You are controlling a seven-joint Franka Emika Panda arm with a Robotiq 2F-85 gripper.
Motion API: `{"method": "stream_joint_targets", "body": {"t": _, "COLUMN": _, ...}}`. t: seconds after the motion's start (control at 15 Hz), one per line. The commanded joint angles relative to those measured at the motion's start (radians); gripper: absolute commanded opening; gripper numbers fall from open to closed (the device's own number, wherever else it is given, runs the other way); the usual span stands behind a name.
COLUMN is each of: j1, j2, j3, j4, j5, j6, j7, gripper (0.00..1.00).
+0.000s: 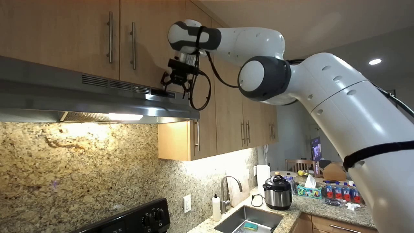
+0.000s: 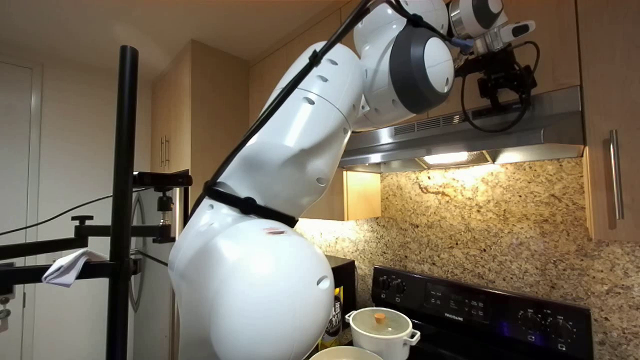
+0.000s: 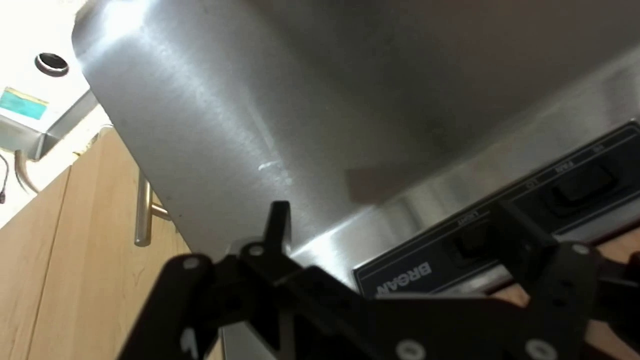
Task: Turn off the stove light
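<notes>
Light (image 1: pixel 125 116), glowing under the hood (image 1: pixel 90 98), below the gripper (image 1: pixel 174 94); jaws spread apart, one finger (image 3: pixel 522 237) over the panel (image 3: pixel 436 260), contact unclear, the other over bare steel toward the hood's end edge.

The gripper (image 3: pixel 400 220) stood with its fingers (image 3: pixel 278 225) spread at a steel range hood (image 3: pixel 300 125), one overlapping the Broan control panel (image 3: pixel 435 260) beside the LIGHT marking (image 3: pixel 473 218), contact impossible to tell. At upper left, a teal sponge (image 3: pixel 22 103) lay in a sink (image 3: pixel 71 121).
</notes>
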Motion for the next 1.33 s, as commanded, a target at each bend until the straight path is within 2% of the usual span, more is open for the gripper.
{"method": "stream_joint_targets", "body": {"t": 0.0, "j1": -0.027, "j2": 0.039, "j3": 0.005, "j4": 0.047, "j5": 0.027, "j6": -0.028, "j7": -0.002, "gripper": 1.00}}
{"method": "stream_joint_targets", "body": {"t": 0.67, "j1": -0.056, "j2": 0.074, "j3": 0.012, "j4": 0.082, "j5": 0.051, "j6": -0.030, "j7": 0.018, "gripper": 1.00}}
{"method": "stream_joint_targets", "body": {"t": 1.27, "j1": -0.080, "j2": 0.011, "j3": 0.026, "j4": 0.051, "j5": 0.084, "j6": -0.080, "j7": -0.009, "gripper": 1.00}}
